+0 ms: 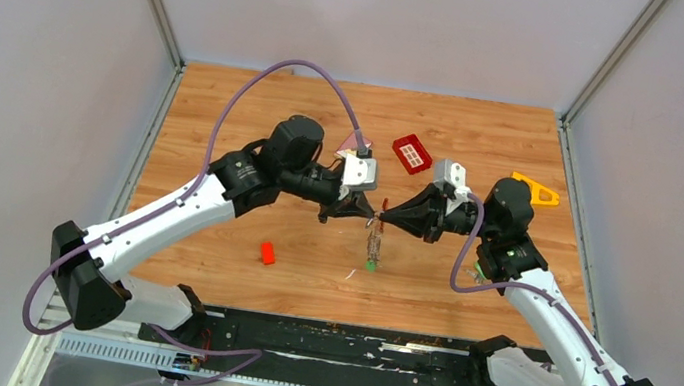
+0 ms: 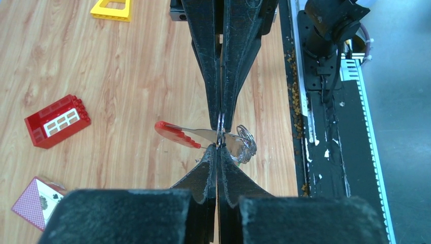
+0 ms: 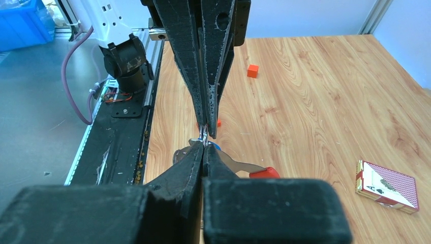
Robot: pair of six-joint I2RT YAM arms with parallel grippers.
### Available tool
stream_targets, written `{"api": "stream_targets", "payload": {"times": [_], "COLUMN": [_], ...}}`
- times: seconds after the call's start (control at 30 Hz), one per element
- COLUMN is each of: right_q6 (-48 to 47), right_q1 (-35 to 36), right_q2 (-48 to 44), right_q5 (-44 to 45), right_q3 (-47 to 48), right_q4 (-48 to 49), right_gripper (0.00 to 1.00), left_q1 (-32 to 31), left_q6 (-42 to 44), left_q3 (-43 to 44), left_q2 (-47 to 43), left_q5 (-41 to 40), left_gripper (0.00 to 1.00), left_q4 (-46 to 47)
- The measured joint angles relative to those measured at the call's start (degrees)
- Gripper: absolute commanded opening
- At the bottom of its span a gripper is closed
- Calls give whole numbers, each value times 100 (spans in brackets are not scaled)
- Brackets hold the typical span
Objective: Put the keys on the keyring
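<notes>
Left gripper (image 1: 365, 216): fingers pressed together, tips pinching thin silver wire of the keyring.
Right gripper (image 1: 387, 218): fingers pressed together, pinching the red-ended silver blade where it joins the keyring.
Keyring: small coiled metal keyring (image 2: 245, 143), held above the wooden table (image 1: 225, 136) on the near side of the red gridded rectangular tray (image 1: 412, 153), slightly to its left.
Keyring against the tools: right at the spot where the two grippers meet tip to tip, coils bulging out beside the fingertips.
Red-ended silver blade (image 2: 178, 134): sticking out sideways from the pinch, roughly level; key or fob piece, cannot tell.
Keys: short bunch of small metal keys (image 1: 372, 250) hanging straight down below the pinch, green plastic head at the bottom, nearer the arm bases than the tray.
Top view alone: the hanging keys; the ring itself too small to make out.
Left wrist view alone: the ring's coils and the full length of the blade; hanging keys hidden behind the fingers.
Right wrist view alone: a thin loop of wire between the left fingertips and a glimpse of blue just below.
Elsewhere: small plain red block (image 1: 267, 253) well to the near left of the tray; yellow triangular plastic frame (image 1: 537, 190) to the tray's right; pink patterned card pack (image 3: 389, 185) lying flat, in the top view just left of the tray.
</notes>
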Motion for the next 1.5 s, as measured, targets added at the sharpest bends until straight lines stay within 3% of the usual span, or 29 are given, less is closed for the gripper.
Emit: {"api": "stream_targets", "payload": {"times": [0.33,0.73,1.23,1.5], "right_q6": [-26,-275,-365,-365], "right_q1": [0,0,0,0], "right_q2": [7,4,4,4], "right_q5": [61,101,92,59], "right_q3": [0,0,0,0], "right_q4": [-48,-92,-236,-240], "right_gripper": [0,0,0,0], "left_q1": [-101,-120,-120,-120], "left_q6": [44,380,450,433], "left_q3": [0,42,299,299], "left_q2": [175,-11,92,210], "left_q5": [-151,-400,-109,-15], "left_gripper": [30,47,46,29], "left_q4": [-17,-280,-199,-170]}}
